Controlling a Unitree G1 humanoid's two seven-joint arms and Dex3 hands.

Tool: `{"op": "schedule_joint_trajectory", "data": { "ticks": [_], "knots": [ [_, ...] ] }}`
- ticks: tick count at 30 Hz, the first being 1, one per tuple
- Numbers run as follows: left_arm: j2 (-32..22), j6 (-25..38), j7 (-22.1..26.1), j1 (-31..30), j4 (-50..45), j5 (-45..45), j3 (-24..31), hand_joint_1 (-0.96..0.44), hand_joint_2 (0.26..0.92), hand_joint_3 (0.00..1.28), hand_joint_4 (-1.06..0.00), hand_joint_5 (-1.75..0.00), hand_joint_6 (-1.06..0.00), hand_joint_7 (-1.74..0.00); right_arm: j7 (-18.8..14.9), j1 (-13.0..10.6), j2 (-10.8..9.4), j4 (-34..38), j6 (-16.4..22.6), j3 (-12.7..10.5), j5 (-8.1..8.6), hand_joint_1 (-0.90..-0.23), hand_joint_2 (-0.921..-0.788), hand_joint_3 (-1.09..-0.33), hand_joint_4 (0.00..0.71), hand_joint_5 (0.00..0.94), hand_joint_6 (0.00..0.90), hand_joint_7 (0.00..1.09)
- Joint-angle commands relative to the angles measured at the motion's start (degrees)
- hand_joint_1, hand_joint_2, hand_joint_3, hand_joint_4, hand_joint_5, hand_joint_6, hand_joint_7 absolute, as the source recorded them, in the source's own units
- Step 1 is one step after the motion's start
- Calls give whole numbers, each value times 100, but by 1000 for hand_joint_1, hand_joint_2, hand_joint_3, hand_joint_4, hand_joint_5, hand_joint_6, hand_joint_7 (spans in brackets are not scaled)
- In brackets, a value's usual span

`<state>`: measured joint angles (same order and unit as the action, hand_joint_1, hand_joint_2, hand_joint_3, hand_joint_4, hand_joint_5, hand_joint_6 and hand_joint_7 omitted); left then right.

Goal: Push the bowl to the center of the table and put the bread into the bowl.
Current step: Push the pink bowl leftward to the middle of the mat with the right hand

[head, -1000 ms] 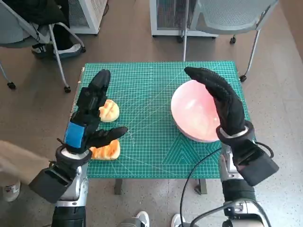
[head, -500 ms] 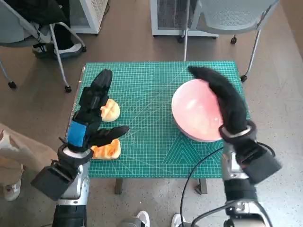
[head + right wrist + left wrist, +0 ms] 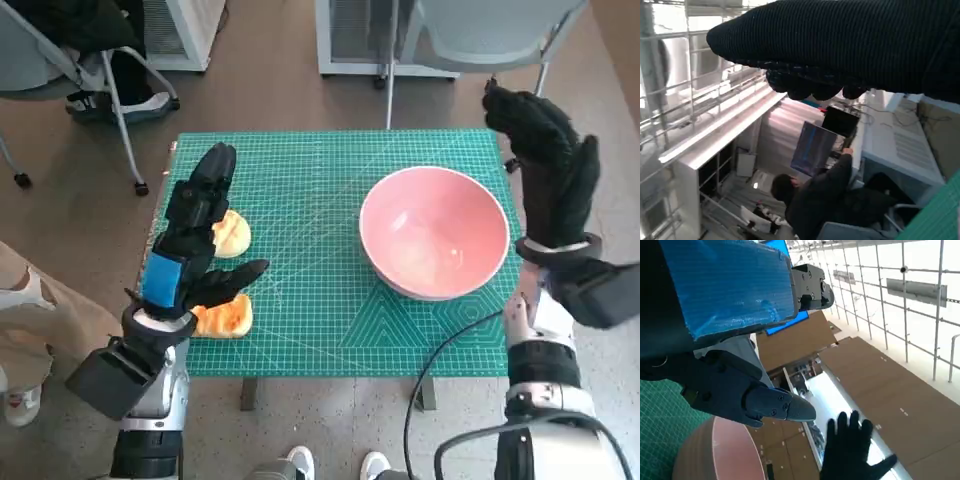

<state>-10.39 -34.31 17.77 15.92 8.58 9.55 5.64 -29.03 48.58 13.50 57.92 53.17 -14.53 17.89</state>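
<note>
Risk as I read it: my gloved right hand [image 3: 548,165], spread and holding nothing, hangs beyond the round pink plastic bowl [image 3: 434,243] at the frame's centre-right, so a shove could tip it, while my empty left hand [image 3: 192,245] shadows the toasted bread pieces [image 3: 226,276].

Steep overhead; wrist cameras tilted roomward

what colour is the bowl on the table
The bowl is pale pink, clearest in the head view, where it sits on the green gridded mat.
</note>
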Motion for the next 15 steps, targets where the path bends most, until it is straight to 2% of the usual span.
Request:
{"op": "schedule_joint_trajectory", "data": {
  "ticks": [1, 4, 11, 15],
  "knots": [
    [3, -89, 17, 78, 34, 34, 5, -628, 921, 205, -40, -1, 1, -349, 205, 178, 86, 559, -185, -204, -28, -574, -921, -767, 139, 2, 2, 488],
    [3, -90, 16, 78, 31, 34, 4, -627, 921, 211, -40, -1, 1, -349, 241, 231, 99, 675, -177, -253, -71, -578, -921, -780, 141, 2, 5, 486],
    [-9, -115, 29, 83, 57, 43, 13, -626, 921, 223, -39, -1, 1, -348, 647, 369, 258, 1033, -307, -287, -310, -579, -921, -827, 143, 2, 13, 477],
    [-33, -139, 46, 81, 82, 60, 31, -624, 921, 226, -40, -1, 1, -348, 928, 447, 382, 1289, -580, -262, -503, -576, -921, -843, 137, 1, 20, 474]
  ]
}}
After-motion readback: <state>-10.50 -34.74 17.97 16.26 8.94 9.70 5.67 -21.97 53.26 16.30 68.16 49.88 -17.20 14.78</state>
